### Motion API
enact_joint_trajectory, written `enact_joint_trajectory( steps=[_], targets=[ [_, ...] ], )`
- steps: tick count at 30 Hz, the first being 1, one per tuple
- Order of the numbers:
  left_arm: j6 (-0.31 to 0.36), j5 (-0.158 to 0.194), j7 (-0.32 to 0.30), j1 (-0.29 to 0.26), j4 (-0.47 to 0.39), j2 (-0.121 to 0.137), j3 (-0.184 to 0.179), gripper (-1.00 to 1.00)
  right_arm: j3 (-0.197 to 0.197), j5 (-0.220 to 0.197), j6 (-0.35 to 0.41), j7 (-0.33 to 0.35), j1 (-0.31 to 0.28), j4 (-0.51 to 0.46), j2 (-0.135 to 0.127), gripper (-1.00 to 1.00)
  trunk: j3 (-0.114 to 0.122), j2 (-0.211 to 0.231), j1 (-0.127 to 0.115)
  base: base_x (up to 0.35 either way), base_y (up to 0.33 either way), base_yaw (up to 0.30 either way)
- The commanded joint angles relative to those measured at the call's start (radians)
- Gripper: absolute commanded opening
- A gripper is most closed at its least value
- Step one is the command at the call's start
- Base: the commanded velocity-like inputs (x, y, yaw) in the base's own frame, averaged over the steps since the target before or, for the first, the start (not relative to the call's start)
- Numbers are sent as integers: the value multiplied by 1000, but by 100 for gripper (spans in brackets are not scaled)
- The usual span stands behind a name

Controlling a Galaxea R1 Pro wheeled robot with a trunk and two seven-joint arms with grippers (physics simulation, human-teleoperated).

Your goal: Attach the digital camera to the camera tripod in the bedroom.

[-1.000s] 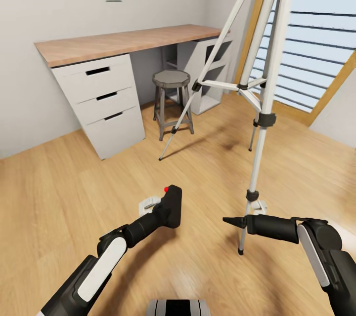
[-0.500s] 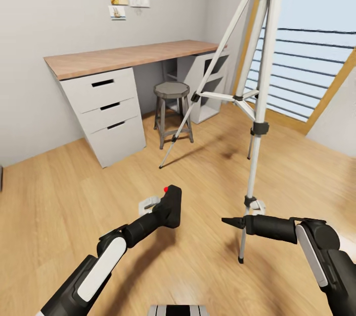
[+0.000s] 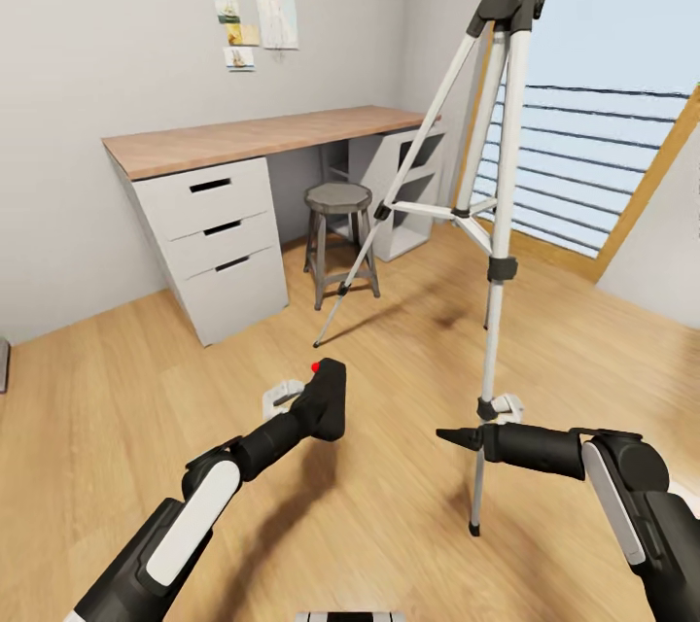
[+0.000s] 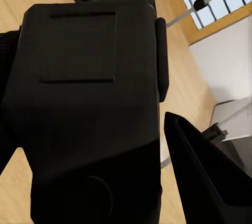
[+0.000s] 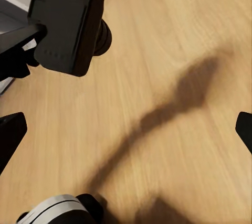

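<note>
Head view, from the left: the desk (image 3: 262,134) stands against the wall with a stool (image 3: 337,199) tucked beside its drawers, both well apart from the robot. Nearer, the left hand (image 3: 316,405) is clamped on the camera (image 3: 328,400), which it carries low over the plank floor (image 3: 117,389) with the red dot uppermost. The left wrist view shows the camera's black body (image 4: 94,114) pressed close between the fingers, so the grip looks firm and the camera is probably held upright to keep its underside free for the mount.

Further right stands the tripod (image 3: 498,214), legs spread on the floor before the window (image 3: 622,146), its dark head (image 3: 510,5) high above both arms (the camera hangs far below that head, so I judge a long lift is needed). One leg comes down just beside the right arm.

The right hand (image 3: 449,435) hovers near that leg, holding nothing. In the right wrist view its fingertips (image 5: 10,132) sit at opposite edges of the picture, spread wide, with the camera (image 5: 71,22) in sight across bare floor. It may be kept free to steady the tripod during mounting, though that is only a guess.
</note>
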Motion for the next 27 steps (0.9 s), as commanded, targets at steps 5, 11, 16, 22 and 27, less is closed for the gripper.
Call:
enact_joint_trajectory(
  steps=[5, 11, 16, 22, 27],
  targets=[
    [1, 8, 10, -1, -2, 1, 0, -100, -4, 4, 4, 5, -1, 0, 2, 100, 19, 1, -2, 0, 0, 0],
    [0, 8, 9, -1, -2, 1, 1, -100, -10, 4, 4, 5, -1, 0, 4, 100, 42, 2, -5, 0, 0, 0],
    [0, 8, 9, -1, -2, 1, 1, -100, -11, 4, 4, 5, -1, 0, 4, 100, 61, 3, -7, 0, 0, 0],
    [0, 8, 9, -1, -2, 1, 1, -100, -11, 4, 4, 5, -1, 0, 5, 100, 84, 5, -10, 0, 0, 0],
    [0, 8, 9, -1, -2, 1, 1, -100, -6, 4, 4, 5, -1, 0, 5, 100, 104, 6, -12, 0, 0, 0]
  ],
)
